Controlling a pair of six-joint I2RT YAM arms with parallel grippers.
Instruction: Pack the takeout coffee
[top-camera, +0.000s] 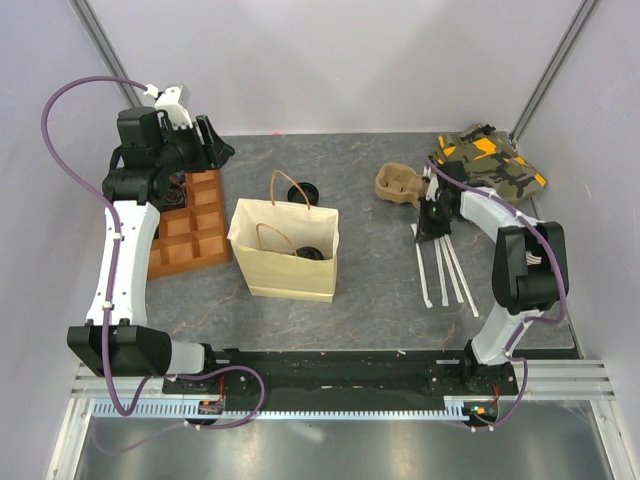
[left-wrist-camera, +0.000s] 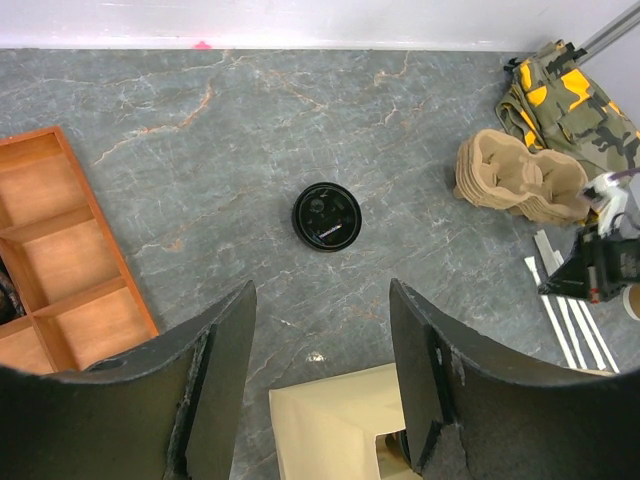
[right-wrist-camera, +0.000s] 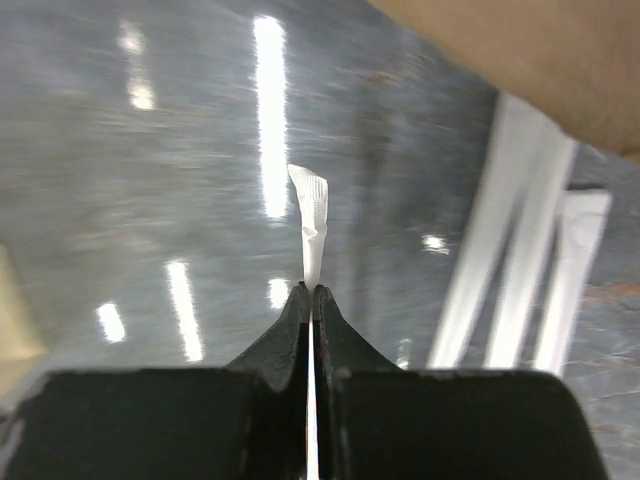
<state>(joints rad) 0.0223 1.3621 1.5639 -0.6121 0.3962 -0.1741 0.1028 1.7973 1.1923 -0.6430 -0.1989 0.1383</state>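
The takeout coffee (top-camera: 305, 252) sits inside the tan paper bag (top-camera: 285, 262). From above only its round black lid shows through the bag's open mouth, and the cup below is hidden. The bag stands upright in the middle of the table (top-camera: 380, 300), its two handles raised.

Just behind the bag, toward the far edge, a loose black lid (left-wrist-camera: 326, 216) lies flat on the table, apart from the bag. A wooden compartment tray (top-camera: 195, 225) rests near the left edge, just beside the bag.

The left gripper (left-wrist-camera: 320, 370) hangs above the far left part of the table, over the far end of the tray. Its jaws are spread apart and nothing is between them.

Toward the far right, a stack of pulp cup carriers (top-camera: 400, 185) lies near a camouflage cloth (top-camera: 490, 160) bunched in the far right corner. Several white wrapped straws (top-camera: 450, 275) lie side by side near the right edge.

The right gripper (right-wrist-camera: 312, 295) is down at the far end of those straws, just beside the carriers. Its jaws are pressed together on a paper-wrapped straw (right-wrist-camera: 314, 225), whose crumpled tip sticks out past the fingertips.
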